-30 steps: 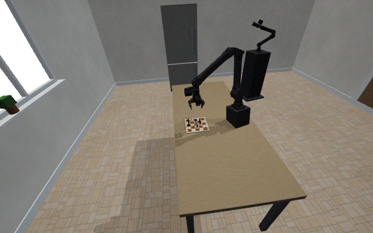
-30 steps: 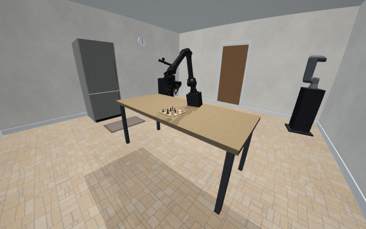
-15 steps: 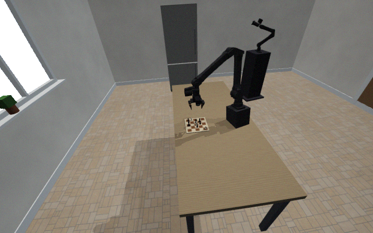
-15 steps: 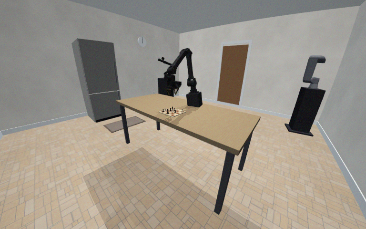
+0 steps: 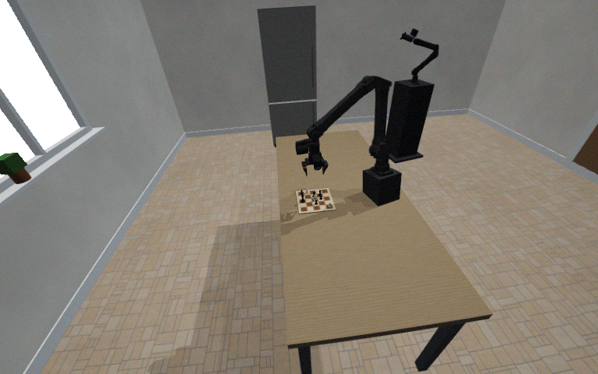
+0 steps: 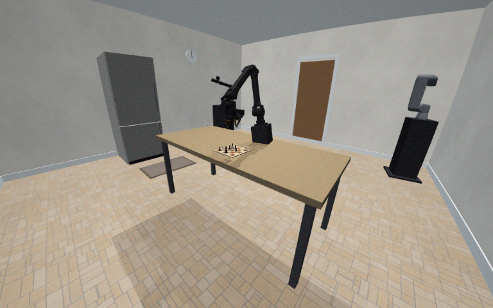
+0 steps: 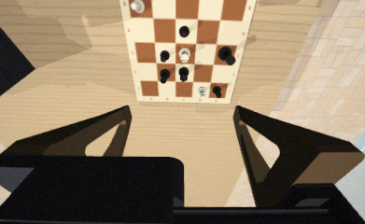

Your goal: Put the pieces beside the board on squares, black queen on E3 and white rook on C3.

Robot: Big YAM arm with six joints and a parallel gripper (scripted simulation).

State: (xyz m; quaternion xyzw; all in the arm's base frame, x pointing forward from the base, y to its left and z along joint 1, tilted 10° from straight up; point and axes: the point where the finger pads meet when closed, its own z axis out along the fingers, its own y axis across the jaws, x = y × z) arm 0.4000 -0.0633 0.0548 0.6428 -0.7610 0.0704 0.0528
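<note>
The board (image 7: 232, 29) (image 5: 309, 204) (image 6: 232, 154) lies on the table. A large black piece (image 7: 226, 54) (image 5: 302, 199) (image 6: 226, 149), apparently the black queen, stands upright on the middle square of one edge column, which fits E3. A white piece (image 7: 184, 54), apparently the white rook, stands upright on the centre square, C3. Both bases look inside their squares. The edge letters are too small to read. No piece shows beside the board. My gripper (image 7: 182, 111) (image 5: 315, 174) (image 6: 232, 126) is open and empty, high above the table beyond the board's refrigerator-side edge.
A white piece (image 7: 137, 7) stands on a corner square. A black piece (image 7: 184, 31), a black piece (image 7: 164, 56) and several others stand around the centre, close to the rook. A white piece (image 7: 202, 91) and a black piece (image 7: 217, 91) stand side by side at the near edge.
</note>
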